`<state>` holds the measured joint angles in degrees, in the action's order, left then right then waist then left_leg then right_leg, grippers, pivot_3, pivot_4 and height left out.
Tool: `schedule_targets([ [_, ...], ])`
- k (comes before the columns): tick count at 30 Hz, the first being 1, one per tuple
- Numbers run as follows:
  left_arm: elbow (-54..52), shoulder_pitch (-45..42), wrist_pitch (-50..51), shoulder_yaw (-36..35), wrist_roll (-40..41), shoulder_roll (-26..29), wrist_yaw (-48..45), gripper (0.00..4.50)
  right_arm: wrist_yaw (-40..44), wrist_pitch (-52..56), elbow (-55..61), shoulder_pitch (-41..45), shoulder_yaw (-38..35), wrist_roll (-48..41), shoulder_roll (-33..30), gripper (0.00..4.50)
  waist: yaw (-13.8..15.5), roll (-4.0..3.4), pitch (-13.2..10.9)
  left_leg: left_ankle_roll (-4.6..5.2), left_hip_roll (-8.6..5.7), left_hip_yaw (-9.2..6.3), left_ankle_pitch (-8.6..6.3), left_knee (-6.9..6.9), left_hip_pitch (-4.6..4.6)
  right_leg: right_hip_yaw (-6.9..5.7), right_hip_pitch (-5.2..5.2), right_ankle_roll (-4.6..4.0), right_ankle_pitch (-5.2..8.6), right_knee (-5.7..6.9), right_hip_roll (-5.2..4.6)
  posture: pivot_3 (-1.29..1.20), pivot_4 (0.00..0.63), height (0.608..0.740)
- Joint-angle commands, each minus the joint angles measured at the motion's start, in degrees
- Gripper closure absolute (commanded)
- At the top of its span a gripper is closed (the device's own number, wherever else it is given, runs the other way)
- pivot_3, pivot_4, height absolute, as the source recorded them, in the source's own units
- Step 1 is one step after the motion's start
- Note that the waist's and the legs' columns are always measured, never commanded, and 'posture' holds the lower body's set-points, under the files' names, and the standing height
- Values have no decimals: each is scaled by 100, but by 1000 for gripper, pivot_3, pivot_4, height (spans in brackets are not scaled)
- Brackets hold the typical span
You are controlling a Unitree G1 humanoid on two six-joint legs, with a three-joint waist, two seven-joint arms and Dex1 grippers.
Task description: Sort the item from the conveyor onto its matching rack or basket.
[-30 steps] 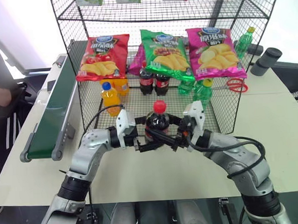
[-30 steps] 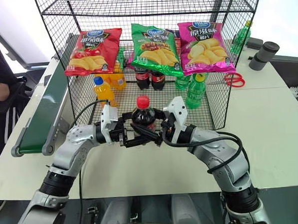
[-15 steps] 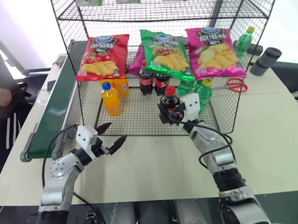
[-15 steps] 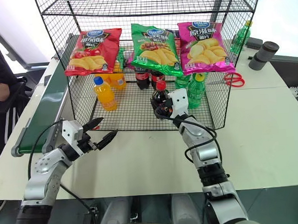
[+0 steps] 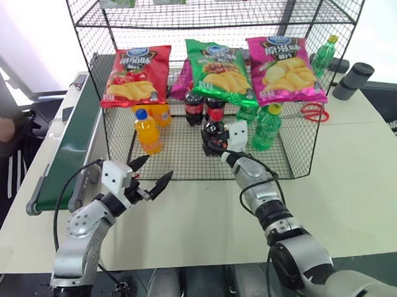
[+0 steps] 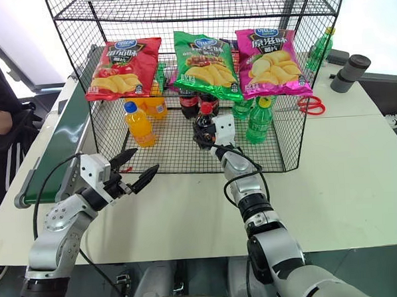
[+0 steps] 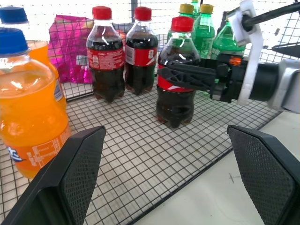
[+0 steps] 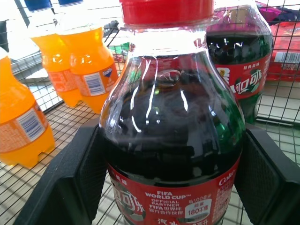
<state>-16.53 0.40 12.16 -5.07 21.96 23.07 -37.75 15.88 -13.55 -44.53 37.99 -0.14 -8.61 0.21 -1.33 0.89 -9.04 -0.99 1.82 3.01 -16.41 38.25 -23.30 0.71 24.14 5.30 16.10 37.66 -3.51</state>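
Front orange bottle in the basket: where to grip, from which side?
Grip the orange bottle across its labelled body, below the blue cap, coming level from the open front of the wire basket. It stands upright with bare mesh in front; chip bags hang close above, so a top-down approach looks cramped.

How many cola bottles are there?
3. One cola bottle stands on the wire basket floor, gripped by the right gripper. Two cola bottles stand together behind it. More may hide behind the crisp bags.

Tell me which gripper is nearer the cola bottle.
Right. The right gripper is shut on the cola bottle in the basket; the left gripper hovers open outside it.
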Motion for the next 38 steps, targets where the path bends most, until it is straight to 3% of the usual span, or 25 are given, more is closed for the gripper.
schedule_targets([
  [1, -249, -80, 56, 49, 63, 33, 18, 0, 169, -312, 123, 111, -65, -25, 58, 345, -1, 0, 0, 0, 0, 0, 0, 0, 0, 0, 0, 0, 0, 1, 0, 0, 150, 740],
  [2, -247, -103, 76, 55, 68, 32, 19, 0, 179, -342, 156, 80, -52, 9, 44, 50, -3, 0, 0, 0, 0, 0, 0, 0, 0, 0, 1, 0, 0, 1, 0, 0, 150, 740],
  [8, -189, -235, 248, 74, 60, 54, 81, 0, 391, -343, 894, -376, 89, 196, -246, 50, 4, 0, 1, -3, 0, 0, 2, 0, 3, 1, 1, 0, 0, 8, -2, 0, 150, 740],
  [16, -11, -136, 255, 38, 4, 137, 80, 0, 1032, 499, 3433, -1854, 262, 191, -1246, 50, 13, -1, 1, -3, -2, -2, 2, 0, 2, 2, 1, 0, 0, 9, -5, 0, 150, 740],
  [24, 403, -13, 177, -90, -90, 445, -83, 0, 2200, 2196, 6171, -3807, -613, -1028, -3013, 50, 72, -1, 2, -2, -2, -2, 2, 0, 13, 5, -6, -2, 1, 14, -1, 0, 150, 740],
  [28, 680, 57, -29, -210, -86, 656, -289, 0, 2437, 2724, 6747, -4494, -1216, -1537, -3580, 50, 36, 1, 1, -1, 1, -3, 1, 0, 26, 2, -25, -2, 2, -1, 16, 0, 150, 740],
  [31, 971, 90, -165, -344, -87, 804, -437, 0, 2553, 2995, 6930, -4932, -1775, -1879, -3780, 50, 50, 3, -2, 4, 4, -2, -3, -13, 101, 5, -100, -8, 5, -21, 21, 0, 150, 740],
  [38, 1487, 67, -508, -525, -22, 978, -779, 0, 2674, 3167, 7100, -5343, -2195, -2054, -3872, 50, 65, 4, -1, 4, 2, -2, -3, -12, 99, 9, -103, -22, 13, -31, 12, 0, 150, 740],
])
